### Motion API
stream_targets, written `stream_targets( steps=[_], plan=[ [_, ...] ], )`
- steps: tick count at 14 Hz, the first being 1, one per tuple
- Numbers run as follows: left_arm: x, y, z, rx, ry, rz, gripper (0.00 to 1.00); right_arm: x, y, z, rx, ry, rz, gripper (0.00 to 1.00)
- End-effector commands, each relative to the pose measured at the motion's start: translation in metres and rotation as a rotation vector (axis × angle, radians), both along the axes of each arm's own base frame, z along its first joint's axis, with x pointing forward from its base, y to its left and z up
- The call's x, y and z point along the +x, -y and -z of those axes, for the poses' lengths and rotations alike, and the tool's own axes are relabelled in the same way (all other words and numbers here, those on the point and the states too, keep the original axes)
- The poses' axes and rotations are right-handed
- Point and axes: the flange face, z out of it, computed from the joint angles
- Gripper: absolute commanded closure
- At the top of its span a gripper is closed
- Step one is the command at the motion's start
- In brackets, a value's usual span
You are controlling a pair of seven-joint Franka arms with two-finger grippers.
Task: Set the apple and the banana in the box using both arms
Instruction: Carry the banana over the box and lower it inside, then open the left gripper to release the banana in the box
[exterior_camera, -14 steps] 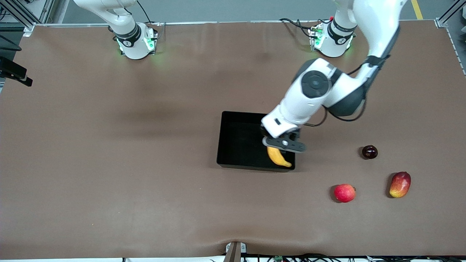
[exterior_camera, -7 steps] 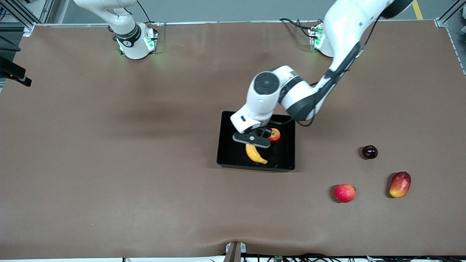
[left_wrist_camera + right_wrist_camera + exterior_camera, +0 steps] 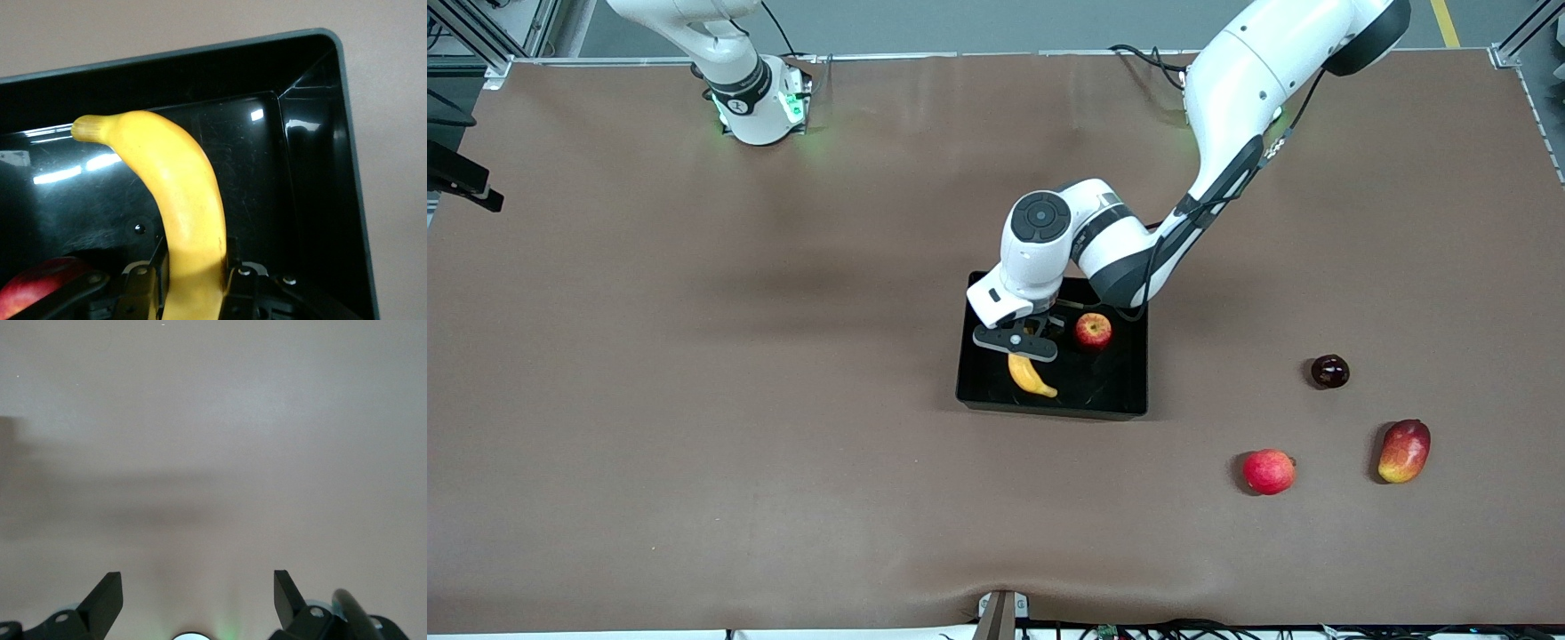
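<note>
since 0.5 s ago my left gripper (image 3: 1021, 348) carried the banana (image 3: 1031, 375) away from the box (image 3: 1129, 391) centre, fingers clamped on it, apple (image 3: 1093, 331) beside; right gripper (image 3: 193, 600) waits, spread wide.

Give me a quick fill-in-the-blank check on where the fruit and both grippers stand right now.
1. The left gripper is shut on the ____.
2. The apple lies inside the ____.
3. The right gripper, waiting over bare table, has its fingers ____.
4. The number of fruits lying on the table outside the box is ____.

Missing words: banana; box; open; three
</note>
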Motion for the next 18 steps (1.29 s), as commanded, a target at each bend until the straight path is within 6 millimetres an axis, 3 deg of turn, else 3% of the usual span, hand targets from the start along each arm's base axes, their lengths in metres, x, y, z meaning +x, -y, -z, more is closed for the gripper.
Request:
stream_targets(
  steps=[1, 9, 10, 13, 15, 16, 18],
  plan=[
    [0.008, 0.004, 0.014, -0.013, 0.037, 0.001, 1.0, 0.0, 0.003, -0.001, -0.001, -0.006, 0.01, 0.0],
    [-0.005, 0.01, 0.058, 0.001, -0.014, 0.01, 1.0, -0.001, 0.007, -0.001, 0.0, -0.006, 0.016, 0.0],
    [-0.004, 0.009, 0.058, 0.003, -0.012, 0.019, 0.89, -0.001, 0.007, -0.001, 0.0, -0.006, 0.016, 0.0],
    [0.003, 0.002, 0.054, 0.006, -0.005, 0.002, 0.0, -0.001, 0.007, -0.001, 0.0, -0.006, 0.017, 0.0],
    [0.013, -0.01, 0.039, 0.034, 0.008, -0.013, 0.0, -0.001, 0.007, -0.001, 0.0, -0.006, 0.017, 0.0],
    [0.022, -0.019, 0.022, 0.057, 0.017, -0.025, 0.0, -0.001, 0.007, -0.001, 0.0, -0.006, 0.017, 0.0],
    [0.041, -0.045, -0.032, 0.088, 0.037, -0.083, 0.0, -0.001, 0.008, -0.001, 0.002, -0.006, 0.019, 0.0]
  ],
)
